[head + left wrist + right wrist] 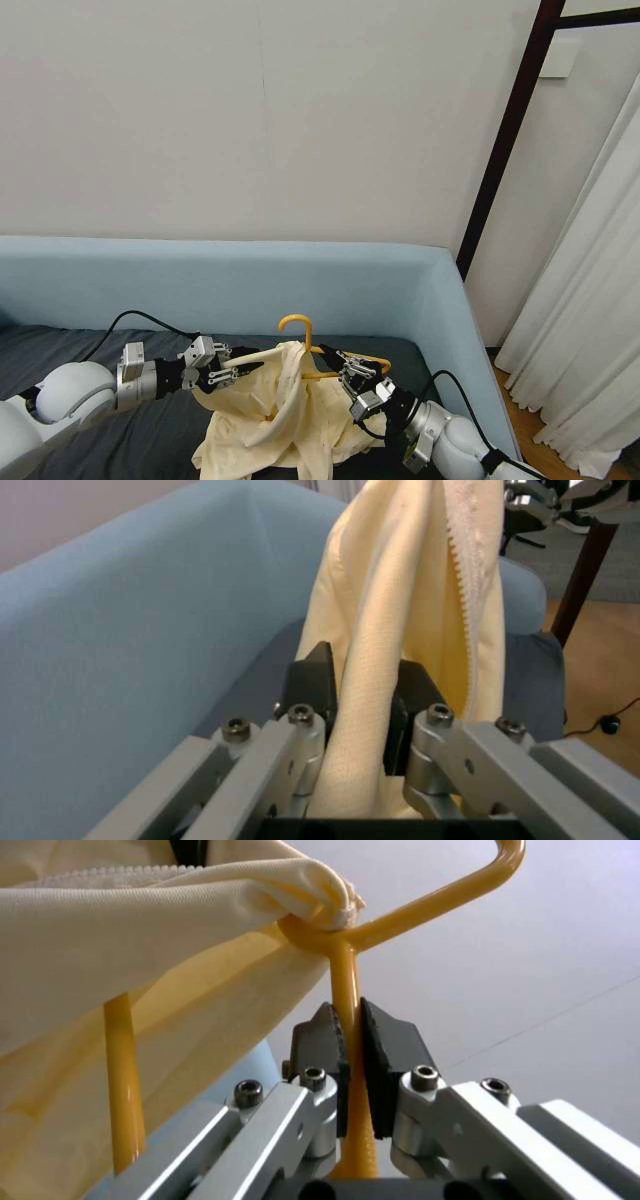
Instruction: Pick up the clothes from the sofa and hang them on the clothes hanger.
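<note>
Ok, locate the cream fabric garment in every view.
Head view: cream fabric garment bottom centre, between left gripper and right gripper.
Left wrist view: garment pinched in the left gripper.
Right wrist view: garment draped on orange hanger clamped by right gripper.
Shared landmark: light blue sofa back.

Both arms are rounded glossy white shells, the left arm and the right arm low in front of the sofa, each trailing a thin black cable. The left gripper and right gripper are bare silver linkages with hex-socket screws and black wedge-shaped finger pads.
</note>
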Tool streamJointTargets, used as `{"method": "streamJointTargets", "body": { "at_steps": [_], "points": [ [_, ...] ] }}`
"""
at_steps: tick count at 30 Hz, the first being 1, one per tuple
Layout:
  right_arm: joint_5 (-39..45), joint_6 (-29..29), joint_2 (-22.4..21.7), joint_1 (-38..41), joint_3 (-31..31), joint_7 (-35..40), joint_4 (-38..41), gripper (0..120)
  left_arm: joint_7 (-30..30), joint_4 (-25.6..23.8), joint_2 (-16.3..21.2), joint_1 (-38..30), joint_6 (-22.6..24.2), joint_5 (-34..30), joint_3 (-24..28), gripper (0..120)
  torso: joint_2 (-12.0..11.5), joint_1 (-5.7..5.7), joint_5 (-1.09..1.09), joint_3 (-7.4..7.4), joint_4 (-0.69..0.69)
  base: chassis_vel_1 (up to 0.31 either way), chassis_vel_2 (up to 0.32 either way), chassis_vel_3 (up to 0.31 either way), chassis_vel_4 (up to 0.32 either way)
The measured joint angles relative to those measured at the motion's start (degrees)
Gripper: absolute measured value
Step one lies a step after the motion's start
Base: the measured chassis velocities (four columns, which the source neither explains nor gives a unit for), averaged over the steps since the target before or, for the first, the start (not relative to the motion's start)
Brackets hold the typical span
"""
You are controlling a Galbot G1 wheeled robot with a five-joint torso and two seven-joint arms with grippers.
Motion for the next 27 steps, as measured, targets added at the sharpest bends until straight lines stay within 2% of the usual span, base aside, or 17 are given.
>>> {"method": "streamJointTargets", "body": {
  "at_steps": [13, 16, 18, 20, 25, 27],
  "points": [
    [3.19, -0.27, -0.38, -0.88, -0.03, -1.67, 0.08, 4, 1.65, 1.26, -0.97, 1.1, -0.6, 0.0, -0.34, 8, 0.01, 0.0, 0.0, 0.0, -0.01, 0.0, 0.0, 0.0, 0.0],
    [4.66, -0.75, -0.61, -1.28, 0.19, -1.92, 0.57, 11, 1.59, 1.74, -0.96, 1.24, -0.72, 0.01, -0.8, 8, 0.01, 0.0, 0.01, 0.0, -0.01, 0.0, 0.0, 0.0, 0.0],
    [6.58, -1.43, -1.0, -1.79, 0.22, -1.97, 1.13, 21, 1.16, 2.07, -0.94, 1.29, -0.75, -0.01, -1.4, 6, 0.0, 0.0, 0.0, 0.0, -0.01, 0.0, 0.0, 0.0, 0.0],
    [7.24, -1.62, -1.11, -1.97, 0.22, -1.98, 1.48, 23, 1.07, 2.19, -0.96, 1.3, -0.76, 0.0, -1.58, 6, 0.0, 0.0, 0.01, 0.0, -0.01, 0.0, 0.0, 0.0, 0.0],
    [12.59, -3.35, -3.09, -4.34, 1.11, -2.01, 4.95, 48, 0.61, 3.96, -1.29, 1.89, -1.11, -0.34, -3.31, 6, 0.01, 0.0, 0.0, 0.0, -0.01, 0.0, 0.0, 0.0, 0.0],
    [13.18, -3.48, -3.46, -4.95, 1.42, -2.02, 5.52, 51, 0.67, 4.17, -1.29, 2.2, -1.27, -0.33, -3.59, 6, 0.0, 0.0, 0.0, 0.0, -0.01, 0.0, 0.0, 0.0, 0.0]
  ]
}}
